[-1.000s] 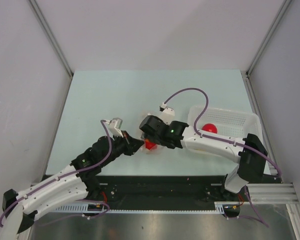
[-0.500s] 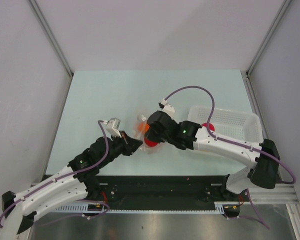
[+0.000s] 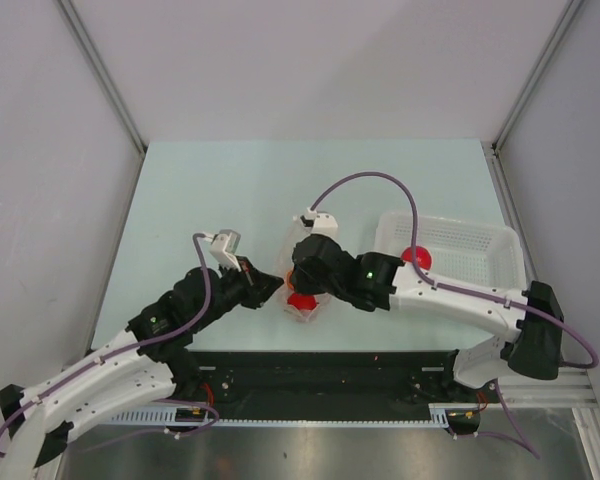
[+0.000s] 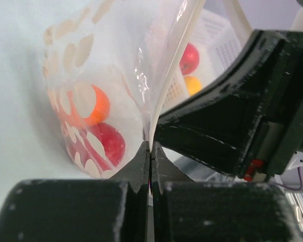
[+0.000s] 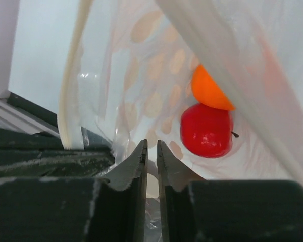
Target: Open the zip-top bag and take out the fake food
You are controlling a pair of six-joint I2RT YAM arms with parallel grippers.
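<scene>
One zip-top bag [image 3: 298, 262] just below centre in the overhead view, near the front edge of the pale green surface [image 3: 210, 190], pinched between two sets of fingers. Left fingers [image 4: 141, 161] clenched flat on one white zip strip of the bag, at the bottom centre of the left wrist view. Right fingers [image 5: 143, 151] closed to a thin slit on the bag's clear film, at the bottom centre of the right wrist view. Zip strips spread apart there, one upper left, one upper right. Two pieces of fake food inside the bag: one red fruit [image 5: 206, 130] and one orange fruit [image 5: 209, 91], touching. One white basket [image 3: 480, 232] at the right of the overhead view, holding two more: one red ball [image 4: 190, 58] and one yellow ball [image 4: 193, 84].
</scene>
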